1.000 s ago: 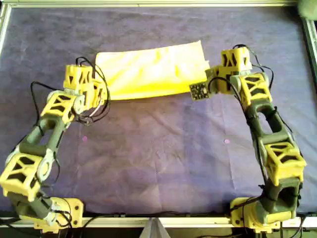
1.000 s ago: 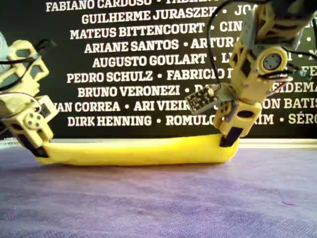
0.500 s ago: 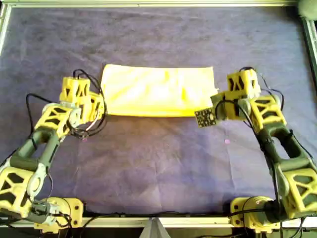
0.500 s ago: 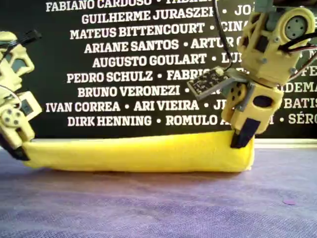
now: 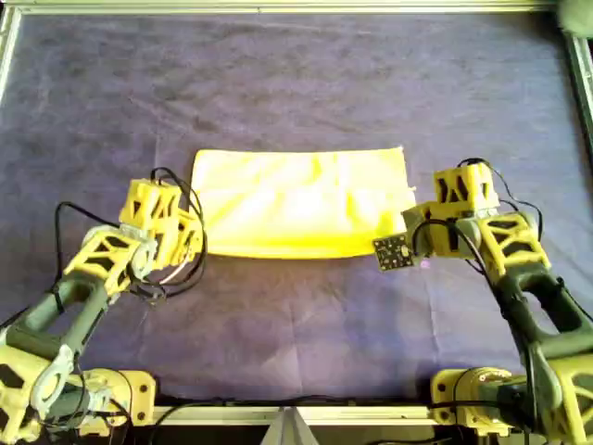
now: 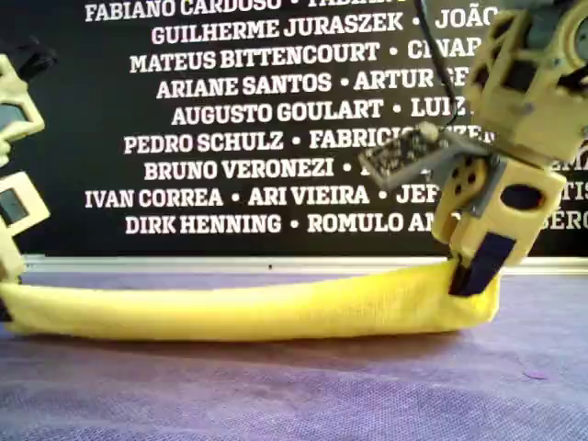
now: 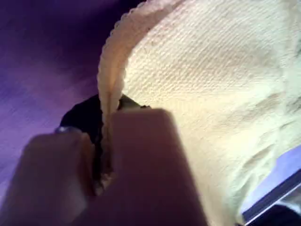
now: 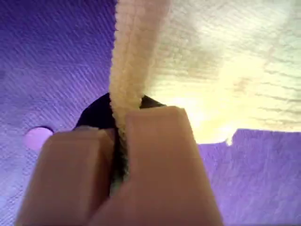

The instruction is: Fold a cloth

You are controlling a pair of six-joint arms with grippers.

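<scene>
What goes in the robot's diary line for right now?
step: folding | cloth: doubled over, lying on purple cover | left gripper: shut on cloth edge | right gripper: shut on cloth edge

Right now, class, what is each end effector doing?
Left end effector: closed on the cloth.
Right end effector: closed on the cloth's other end.

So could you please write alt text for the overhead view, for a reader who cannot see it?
A folded yellow cloth lies on a dark purple table covering, pinched at its near corners by two yellow robot arms: the left gripper on the view's left, the right gripper on its right.
</scene>
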